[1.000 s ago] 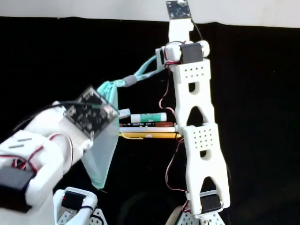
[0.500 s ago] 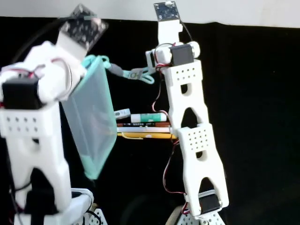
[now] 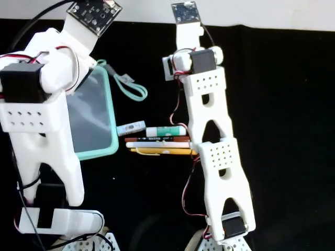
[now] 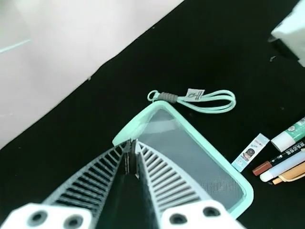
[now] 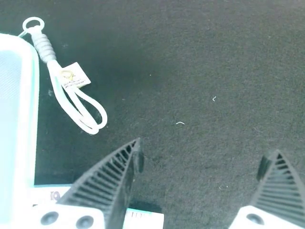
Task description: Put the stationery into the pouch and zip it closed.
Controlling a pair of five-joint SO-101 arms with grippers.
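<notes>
Our left gripper (image 4: pixel 128 145) is clenched, its two ribbed fingers pressed together on the mint-green rim of the pouch (image 4: pixel 190 162) near one rounded corner. The pouch has a translucent mesh face and lies against the black table (image 5: pixel 214 57); in the high view it sits partly under our left arm (image 3: pixel 39 115). We cannot tell whether its zip is open. From the corner next to the grip, the mint wrist strap (image 4: pixel 205 98) runs out across the cloth as a long loop, with a grey collar and a small white tag (image 5: pixel 70 78) on it.

Our right gripper (image 5: pixel 200 160) is released, its fingers spread wide over bare table and holding nothing. The end of the strap loop lies near one of its fingers without touching it.

The stationery is all outside the pouch, in a tight row on the table between the pouch and our right arm (image 3: pixel 214 146). A small blue-and-white piece (image 3: pixel 131 127) lies just beside the pouch's edge. Next to it is a glue stick (image 3: pixel 166 131) with a green label. Below these in the high view are a brown pen (image 3: pixel 157 139), a white pen (image 3: pixel 157 145) and a yellow pen (image 3: pixel 162 151), lying parallel and touching. Their far ends pass under our right arm. A pale wall (image 4: pixel 47 47) borders the table's far side.
</notes>
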